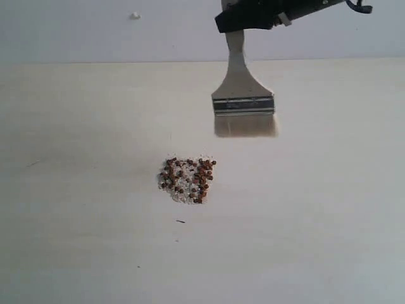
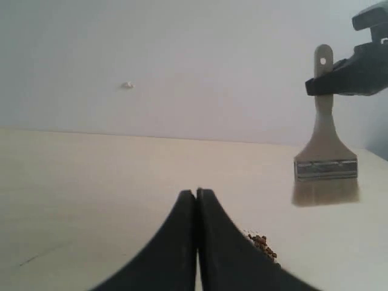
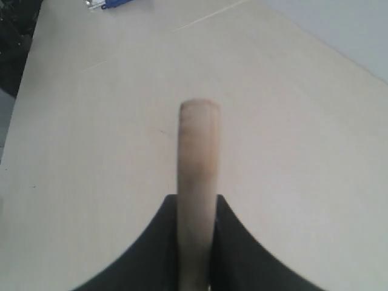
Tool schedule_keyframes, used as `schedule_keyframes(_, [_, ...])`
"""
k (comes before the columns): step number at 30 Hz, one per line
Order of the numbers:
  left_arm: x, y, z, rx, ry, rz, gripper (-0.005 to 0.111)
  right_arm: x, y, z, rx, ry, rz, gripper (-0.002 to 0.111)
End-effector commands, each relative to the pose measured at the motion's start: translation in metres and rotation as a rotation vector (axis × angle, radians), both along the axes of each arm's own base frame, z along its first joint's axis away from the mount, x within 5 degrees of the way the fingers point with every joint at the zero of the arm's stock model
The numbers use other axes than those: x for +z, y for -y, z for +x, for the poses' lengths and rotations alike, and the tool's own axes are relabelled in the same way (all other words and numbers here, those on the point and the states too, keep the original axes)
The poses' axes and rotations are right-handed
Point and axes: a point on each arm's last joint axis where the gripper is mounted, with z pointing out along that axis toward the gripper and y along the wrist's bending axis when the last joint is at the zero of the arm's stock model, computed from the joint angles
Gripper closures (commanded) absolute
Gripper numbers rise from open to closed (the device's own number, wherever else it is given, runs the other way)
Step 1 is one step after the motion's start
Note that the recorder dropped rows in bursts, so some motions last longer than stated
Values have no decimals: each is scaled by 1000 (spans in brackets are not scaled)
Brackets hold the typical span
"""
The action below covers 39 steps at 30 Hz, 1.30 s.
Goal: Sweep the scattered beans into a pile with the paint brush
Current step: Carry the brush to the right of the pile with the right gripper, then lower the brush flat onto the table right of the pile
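Holding the paint brush by its handle in my right jaws, clamped at the top centre of the exterior frame. Brush hangs upright, long axis vertical, bristles down, clear of the counter. Noted: the beans lie in one tight cluster mid-frame, below and left of the bristles. Any further stroke, I judge, must drop and travel down-left. Left jaws pressed together, empty, well above the counter.
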Motion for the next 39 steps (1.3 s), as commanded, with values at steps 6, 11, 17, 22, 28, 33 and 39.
schedule_keyframes(6, [-2, 0, 0, 3, 0, -1, 107, -24, 51, -59, -259, -99, -25, 108])
schedule_keyframes(11, [-2, 0, 0, 3, 0, -1, 107, -40, 63, -82, -349, -221, 54, 108])
schedule_keyframes(17, [-2, 0, 0, 3, 0, -1, 107, -56, 58, -100, -301, -336, 81, 108])
schedule_keyframes(22, [-2, 0, 0, 3, 0, -1, 107, -68, 60, -105, -340, -367, 56, 108])
schedule_keyframes(28, [-2, 0, 0, 3, 0, -1, 107, -71, 62, -102, -392, -358, 39, 108])
schedule_keyframes(33, [-2, 0, 0, 3, 0, -1, 107, -82, 62, -96, -414, -416, 73, 108])
schedule_keyframes(39, [-2, 0, 0, 3, 0, -1, 107, -123, 62, -86, -453, -578, 96, 108])
